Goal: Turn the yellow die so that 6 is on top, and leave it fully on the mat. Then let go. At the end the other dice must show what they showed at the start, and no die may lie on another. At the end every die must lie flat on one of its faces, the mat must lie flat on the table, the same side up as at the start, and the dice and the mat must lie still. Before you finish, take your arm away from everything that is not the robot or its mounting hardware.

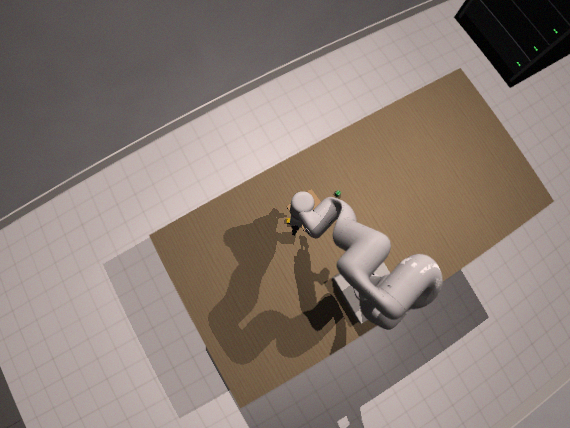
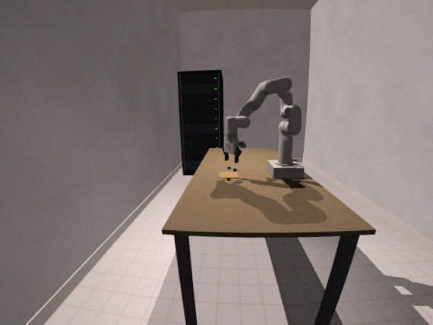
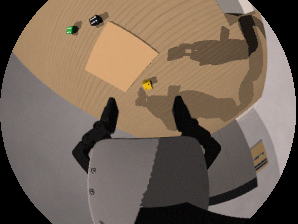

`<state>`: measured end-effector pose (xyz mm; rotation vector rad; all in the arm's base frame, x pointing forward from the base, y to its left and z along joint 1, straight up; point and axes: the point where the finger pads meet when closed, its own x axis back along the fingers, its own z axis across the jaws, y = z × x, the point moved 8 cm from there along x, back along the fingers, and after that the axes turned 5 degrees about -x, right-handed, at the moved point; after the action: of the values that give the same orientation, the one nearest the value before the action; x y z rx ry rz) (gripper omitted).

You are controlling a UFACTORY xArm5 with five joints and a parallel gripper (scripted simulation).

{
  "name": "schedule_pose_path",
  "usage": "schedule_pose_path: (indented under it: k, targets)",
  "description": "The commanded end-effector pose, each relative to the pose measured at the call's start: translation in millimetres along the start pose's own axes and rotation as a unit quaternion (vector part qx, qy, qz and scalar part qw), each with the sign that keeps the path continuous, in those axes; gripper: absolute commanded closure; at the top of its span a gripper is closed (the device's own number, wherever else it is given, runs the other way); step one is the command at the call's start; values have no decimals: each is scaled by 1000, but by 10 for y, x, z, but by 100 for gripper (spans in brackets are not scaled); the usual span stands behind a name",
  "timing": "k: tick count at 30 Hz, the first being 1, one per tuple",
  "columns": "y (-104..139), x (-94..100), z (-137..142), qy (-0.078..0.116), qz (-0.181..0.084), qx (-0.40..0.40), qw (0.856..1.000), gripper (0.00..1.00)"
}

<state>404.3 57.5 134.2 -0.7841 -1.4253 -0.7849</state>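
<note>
The yellow die (image 1: 288, 220) (image 2: 228, 178) (image 3: 147, 84) lies on the table just outside the mat, near one edge. A dark pip shows on it in the wrist view, but its top number is too small to read surely. The orange mat (image 1: 314, 196) (image 2: 223, 175) (image 3: 120, 55) lies flat and carries no die. My gripper (image 2: 232, 160) (image 3: 145, 103) is open and empty, raised well above the table near the mat and the yellow die. In the top view the arm hides most of the mat.
A green die (image 1: 337, 193) (image 2: 229, 168) (image 3: 72, 30) and a black die (image 2: 235, 169) (image 3: 95, 20) lie on the table beyond the mat's far side, apart from each other. The arm's base (image 2: 285, 171) stands at the table's right side in the exterior view.
</note>
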Motion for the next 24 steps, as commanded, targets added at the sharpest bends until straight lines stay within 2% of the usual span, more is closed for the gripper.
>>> schedule_pose_path:
  k: [1,13,17,24]
  targets:
    - [-4,274,0,0,0,0,1000,0]
    - [0,291,1,0,0,2,1000,0]
    - [184,243,51,0,0,94,996,0]
    - [331,198,99,0,0,168,986,0]
